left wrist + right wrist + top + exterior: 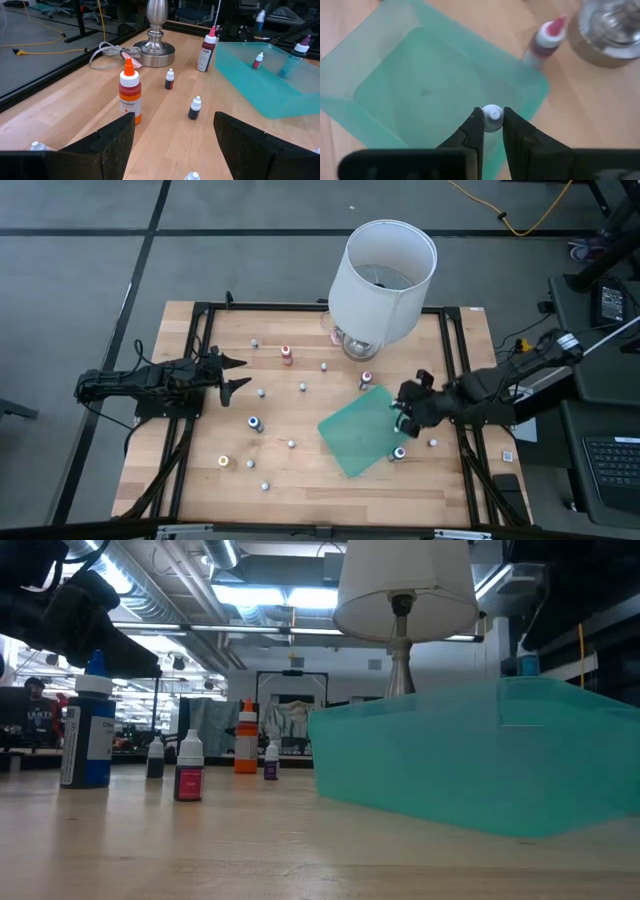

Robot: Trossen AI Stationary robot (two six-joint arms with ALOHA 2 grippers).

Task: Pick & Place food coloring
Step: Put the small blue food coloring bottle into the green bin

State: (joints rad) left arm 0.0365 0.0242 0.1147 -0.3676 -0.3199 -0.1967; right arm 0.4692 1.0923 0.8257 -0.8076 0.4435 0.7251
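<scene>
The food coloring is a set of tiny bottles scattered over the wooden table: an orange-topped one (287,355) (130,92), a blue one (255,423) (90,730), a yellow one (224,462) and a pink-topped one (366,380) (545,42). My right gripper (405,415) (492,120) hovers over the right part of the green tray (360,435) (435,85), shut on a white-capped bottle. My left gripper (235,375) (172,135) waits open near the table's left edge, apart from every bottle. My right gripper pinches a tiny bottle by its white cap (492,114) between the two fingertips, coming from above and pointing down. The bottle's body is hidden under the fingers. It is held over the inside of the green tray.
A lamp with a big white shade (385,270) stands at the table's far edge, its metal base (156,47) beside the tray. A purple-capped bottle (399,452) stands at the tray's near right corner. Several small bottles (194,107) dot the middle of the table.
</scene>
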